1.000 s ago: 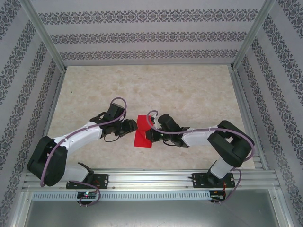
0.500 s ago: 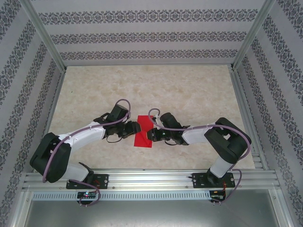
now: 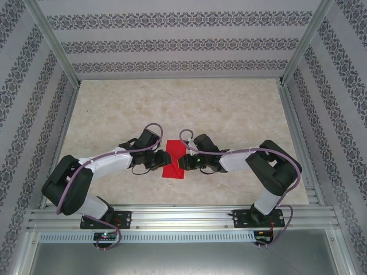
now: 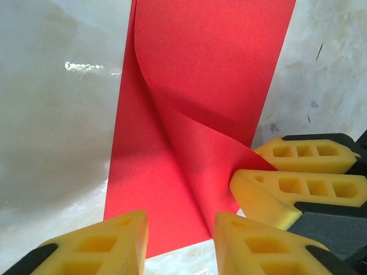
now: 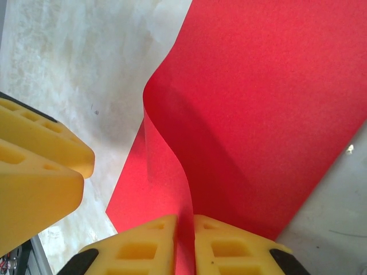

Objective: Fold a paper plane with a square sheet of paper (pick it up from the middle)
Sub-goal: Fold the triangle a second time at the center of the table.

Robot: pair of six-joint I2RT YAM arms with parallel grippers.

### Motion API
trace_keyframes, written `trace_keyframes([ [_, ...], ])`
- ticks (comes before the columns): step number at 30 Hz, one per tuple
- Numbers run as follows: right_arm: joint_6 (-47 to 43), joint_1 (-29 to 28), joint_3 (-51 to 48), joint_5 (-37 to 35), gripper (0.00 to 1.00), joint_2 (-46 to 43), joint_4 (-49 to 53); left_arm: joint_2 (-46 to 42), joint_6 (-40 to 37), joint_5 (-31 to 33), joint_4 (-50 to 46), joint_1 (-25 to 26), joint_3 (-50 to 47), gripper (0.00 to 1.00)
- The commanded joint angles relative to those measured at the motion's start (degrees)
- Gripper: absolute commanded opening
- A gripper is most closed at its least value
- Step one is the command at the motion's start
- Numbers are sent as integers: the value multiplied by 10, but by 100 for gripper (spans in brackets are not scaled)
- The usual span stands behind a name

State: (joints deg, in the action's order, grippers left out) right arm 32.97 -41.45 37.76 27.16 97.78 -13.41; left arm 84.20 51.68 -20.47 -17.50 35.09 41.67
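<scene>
The square sheet of paper (image 3: 172, 166) lies red on the table between both arms, its long sides running away from me. One part of the sheet (image 4: 195, 86) curls up off the surface in a soft ridge. My right gripper (image 5: 184, 247) is shut on the raised edge of the sheet (image 5: 269, 114) and holds it up. My left gripper (image 4: 180, 243) is open, its yellow fingers (image 4: 109, 246) straddling the near end of the ridge without touching it. The right gripper's fingers (image 4: 298, 172) show beside it, pinching the flap. In the top view the left gripper (image 3: 163, 158) and right gripper (image 3: 183, 162) nearly meet over the sheet.
The pale marbled tabletop (image 3: 229, 109) stretches behind and to both sides of the paper. Patterned walls and an aluminium frame (image 3: 178, 76) box it in. The left gripper's fingers (image 5: 34, 172) sit close on the left in the right wrist view.
My left gripper has moved right onto the paper's left side and its jaws have narrowed. The right gripper has shifted slightly left, still holding the lifted flap.
</scene>
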Motion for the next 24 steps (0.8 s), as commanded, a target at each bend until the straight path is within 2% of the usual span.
trace_keyframes([
  [1, -29, 8, 21, 14, 15, 1, 31, 8, 6, 9, 25, 13, 1, 31],
  [6, -46, 12, 33, 11, 15, 2, 59, 24, 10, 14, 24, 16, -5, 25],
  [24, -104, 20, 85, 14, 16, 31, 130, 49, -1, 31, 4, 24, 3, 22],
])
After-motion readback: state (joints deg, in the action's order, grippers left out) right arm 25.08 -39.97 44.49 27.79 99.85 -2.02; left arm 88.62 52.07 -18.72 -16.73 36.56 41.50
